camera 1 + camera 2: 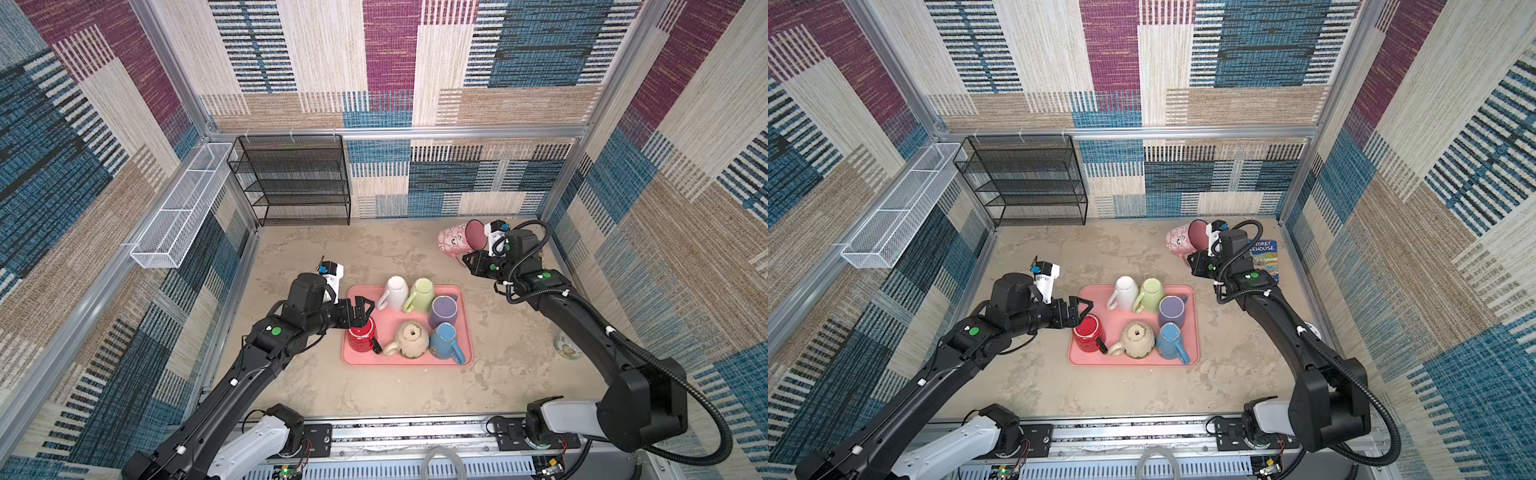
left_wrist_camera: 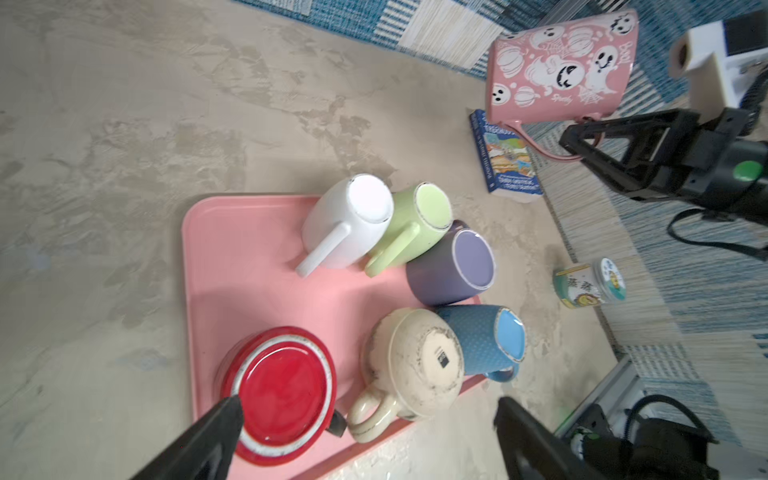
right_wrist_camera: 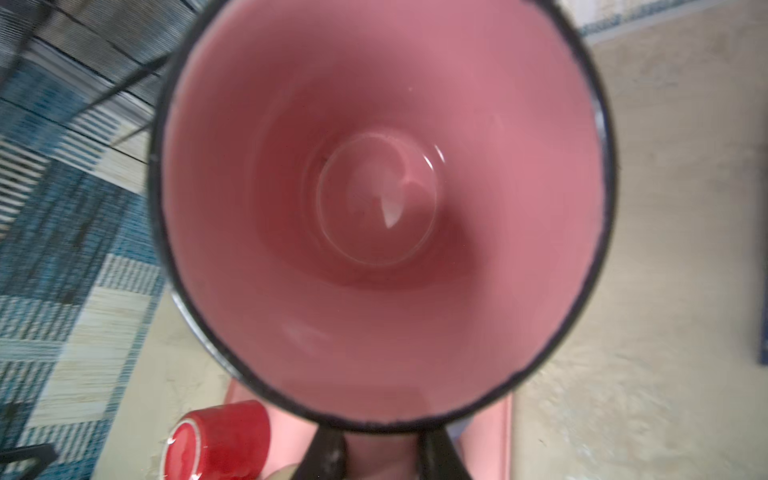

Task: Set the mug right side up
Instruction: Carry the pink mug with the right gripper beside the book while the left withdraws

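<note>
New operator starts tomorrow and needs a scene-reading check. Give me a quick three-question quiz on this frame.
1. How many mugs sit on the pink tray?
2. True or false: the left gripper is open, not gripping the red mug.
3. The right gripper holds the pink ghost mug by its: A rim, B handle, C base.
Key: 1 six; 2 true; 3 B.

Pink mug (image 2: 557, 70) at the right claw (image 1: 466, 259) — white ghosts and pumpkins outside, black rim, plain pink inside. Red mug (image 1: 360, 336) under the left claw (image 1: 366, 312), whitish ring on its base. Beyond that claw, on the pink tray (image 1: 407, 362): white mug (image 1: 395, 291), pale green mug (image 1: 422, 293), purple mug (image 1: 444, 311), cream mug (image 1: 411, 340) — dark-flecked — and blue mug (image 1: 446, 340).
</note>
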Controlling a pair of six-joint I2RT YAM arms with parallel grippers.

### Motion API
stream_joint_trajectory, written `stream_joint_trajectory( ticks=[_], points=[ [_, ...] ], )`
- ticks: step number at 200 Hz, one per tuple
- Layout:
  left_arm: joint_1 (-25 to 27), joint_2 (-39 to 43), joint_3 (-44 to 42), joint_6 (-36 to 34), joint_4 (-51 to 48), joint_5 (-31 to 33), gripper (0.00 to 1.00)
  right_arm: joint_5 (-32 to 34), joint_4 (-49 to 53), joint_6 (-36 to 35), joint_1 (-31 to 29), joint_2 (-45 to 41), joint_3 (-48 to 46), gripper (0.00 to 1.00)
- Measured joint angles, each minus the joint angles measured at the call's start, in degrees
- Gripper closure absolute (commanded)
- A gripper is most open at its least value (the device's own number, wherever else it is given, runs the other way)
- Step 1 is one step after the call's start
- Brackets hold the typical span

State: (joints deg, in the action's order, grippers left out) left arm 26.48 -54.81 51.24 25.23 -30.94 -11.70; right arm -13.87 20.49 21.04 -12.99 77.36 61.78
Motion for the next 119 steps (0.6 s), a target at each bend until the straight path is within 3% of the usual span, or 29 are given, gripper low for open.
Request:
stream_joint_trajectory(
  ticks=[58, 119],
  points=[
    [0.0, -1.09, 2.8, -2.12, -6.03, 4.09, 0.0, 10.47, 10.03, -5.09, 0.22, 8.92, 8.15, 1.0],
    [0.0, -4.04, 3.56, -3.32, -8.48, 6.08, 0.0, 15.43, 14.12, -8.24, 2.38, 18.34, 13.99, 1.0]
  ],
)
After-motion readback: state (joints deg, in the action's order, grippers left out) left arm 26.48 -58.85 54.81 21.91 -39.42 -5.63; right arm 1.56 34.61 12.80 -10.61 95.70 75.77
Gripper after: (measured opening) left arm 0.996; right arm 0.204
